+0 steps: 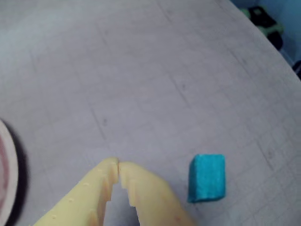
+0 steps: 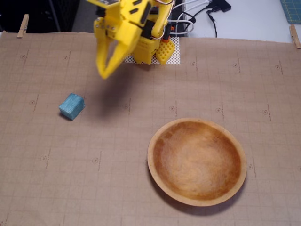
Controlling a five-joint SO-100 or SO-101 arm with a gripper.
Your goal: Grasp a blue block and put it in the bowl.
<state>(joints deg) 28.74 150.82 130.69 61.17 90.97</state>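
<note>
Going left to right in the fixed view: the blue block (image 2: 71, 106) is sitting on the brown gridded paper (image 2: 117, 155) at the left, nothing touching it. The yellow gripper (image 2: 104, 74) is hanging in the air up and to the right of it, fingertips pressed together and holding nothing. The bowl (image 2: 197, 199) is sitting empty at the lower right, well apart from the block. No readable labels or writing anywhere, just little printed grid marks on the paper.
</note>
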